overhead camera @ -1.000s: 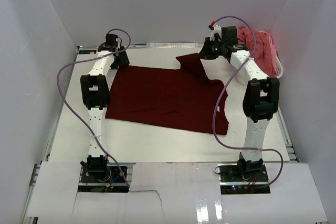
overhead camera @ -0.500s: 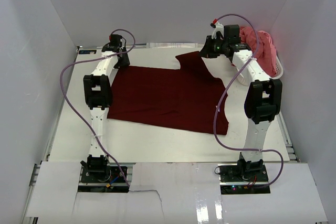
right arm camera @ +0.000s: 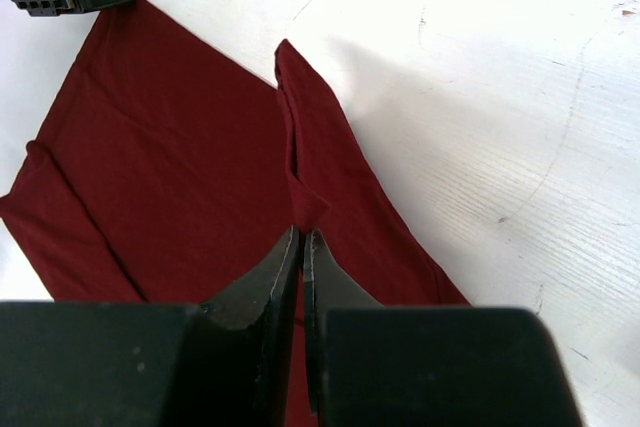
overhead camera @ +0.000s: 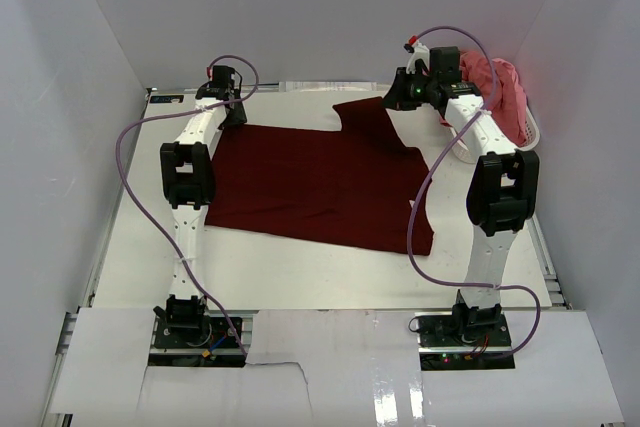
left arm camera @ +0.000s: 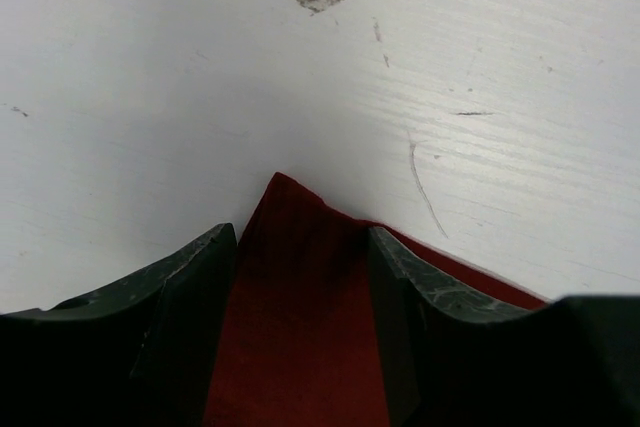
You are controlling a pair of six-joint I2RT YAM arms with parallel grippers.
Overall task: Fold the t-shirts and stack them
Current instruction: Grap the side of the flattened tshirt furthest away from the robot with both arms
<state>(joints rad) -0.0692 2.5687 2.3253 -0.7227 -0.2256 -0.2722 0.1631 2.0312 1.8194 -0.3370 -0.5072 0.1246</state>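
- Dark maroon cloth t-shirt [overhead camera: 320,182]: lies spread nearly flat on the white table [overhead camera: 270,267], with one sleeve drawn up towards the far right.
- Lighter coral pink cloth t-shirt [overhead camera: 497,87]: bunched in the white plastic basket [overhead camera: 531,133] at the far right, not yet handled.
- Left gripper [left arm camera: 300,237]: jaws apart, straddling the far-left corner of the maroon shirt. The cloth lies between the fingers and nothing is gripped.
- Right gripper [right arm camera: 302,237]: jaws pressed together. A ridge of maroon cloth runs up into the fingertips, so it appears to pinch the sleeve.
- Step in hand, as judged: taking hold of the far edge for the first fold.
- Next move calls for the left jaws to close on the corner. Both arms should then carry the far edge evenly towards the near hem, keeping the cloth taut so that no crease forms.
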